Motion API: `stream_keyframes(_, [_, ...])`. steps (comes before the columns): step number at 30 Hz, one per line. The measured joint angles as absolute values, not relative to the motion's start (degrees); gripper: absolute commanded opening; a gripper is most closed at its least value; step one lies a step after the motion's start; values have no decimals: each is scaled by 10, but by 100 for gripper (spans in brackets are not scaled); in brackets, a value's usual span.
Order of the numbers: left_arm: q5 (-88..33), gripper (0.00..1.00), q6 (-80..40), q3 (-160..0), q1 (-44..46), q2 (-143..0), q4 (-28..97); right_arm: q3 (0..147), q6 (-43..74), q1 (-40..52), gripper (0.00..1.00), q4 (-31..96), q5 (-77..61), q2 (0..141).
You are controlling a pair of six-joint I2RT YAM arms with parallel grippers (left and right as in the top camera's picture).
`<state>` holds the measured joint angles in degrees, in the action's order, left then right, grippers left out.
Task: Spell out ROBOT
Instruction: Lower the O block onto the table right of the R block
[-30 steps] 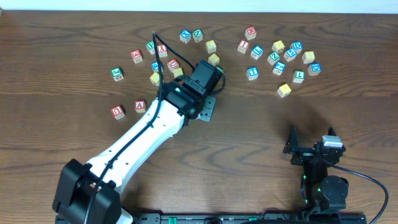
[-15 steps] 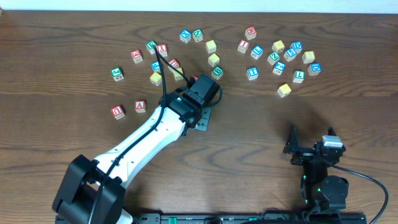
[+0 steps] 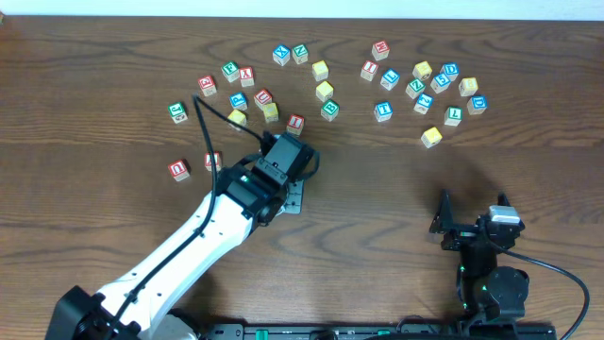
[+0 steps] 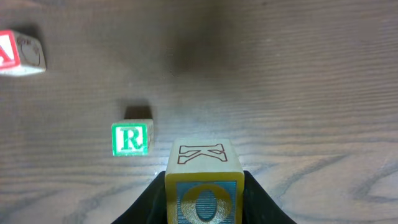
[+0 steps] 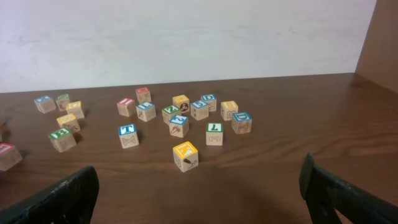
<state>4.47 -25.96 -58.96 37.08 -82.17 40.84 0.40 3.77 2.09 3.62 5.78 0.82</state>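
My left gripper (image 4: 204, 205) is shut on a yellow-edged block (image 4: 203, 180) and holds it above the table. The block has an O on a blue ground on the face toward the camera and a K on top. A green R block (image 4: 131, 138) lies on the wood just left of it. A red-lettered block (image 4: 18, 53) lies farther off at upper left. In the overhead view the left gripper (image 3: 293, 192) hangs below the block cluster, and the arm hides the held block and the R block. My right gripper (image 5: 199, 199) is open and empty at the front right (image 3: 472, 231).
Several loose letter blocks lie across the back of the table, one group at left (image 3: 247, 90) and another at right (image 3: 425, 85). A red A block (image 3: 213, 161) and a red U block (image 3: 178, 169) sit apart at left. A yellow block (image 5: 186, 155) lies nearest the right gripper.
My left arm has drawn back from the block cluster toward the front left, carrying the O block. The right arm has not moved.
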Motion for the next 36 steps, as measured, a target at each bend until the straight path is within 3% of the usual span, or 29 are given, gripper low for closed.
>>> stream_keyframes(36, [44, 8, -331, -478, 371, -822, 305, 4, 38, 21, 99, 36, 58, 8])
